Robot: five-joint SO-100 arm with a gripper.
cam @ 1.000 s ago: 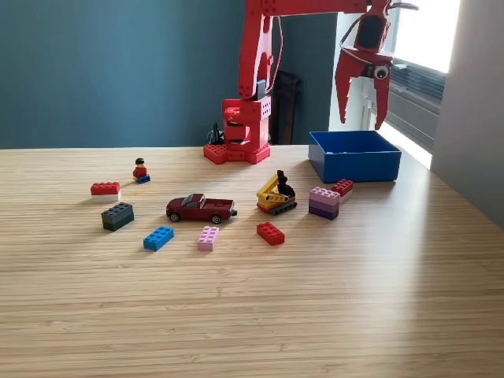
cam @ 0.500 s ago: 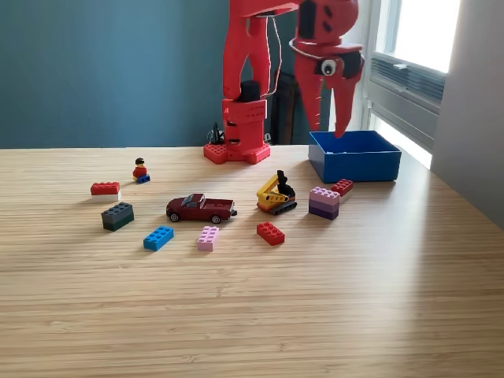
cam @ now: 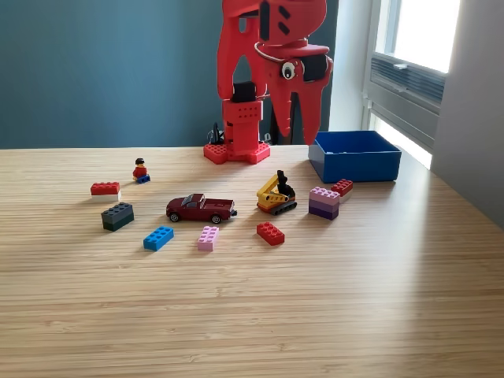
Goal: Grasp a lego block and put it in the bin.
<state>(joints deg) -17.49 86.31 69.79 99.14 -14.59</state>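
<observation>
My red plastic gripper (cam: 297,140) hangs pointing down over the tabletop's (cam: 252,315) far edge, its jaws parted a little, holding and touching nothing. The glossy blue bin (cam: 354,156) sits near the far right corner. Studded bricks lie mid-table on striped wood grain: a red brick (cam: 270,233), a pink brick (cam: 209,238).

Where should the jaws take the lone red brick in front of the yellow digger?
Probably come straight down on the red brick and close across its short width, on the two long smooth sides. It lies flat, studs up, turned at an angle, with bare table all round it.
</observation>
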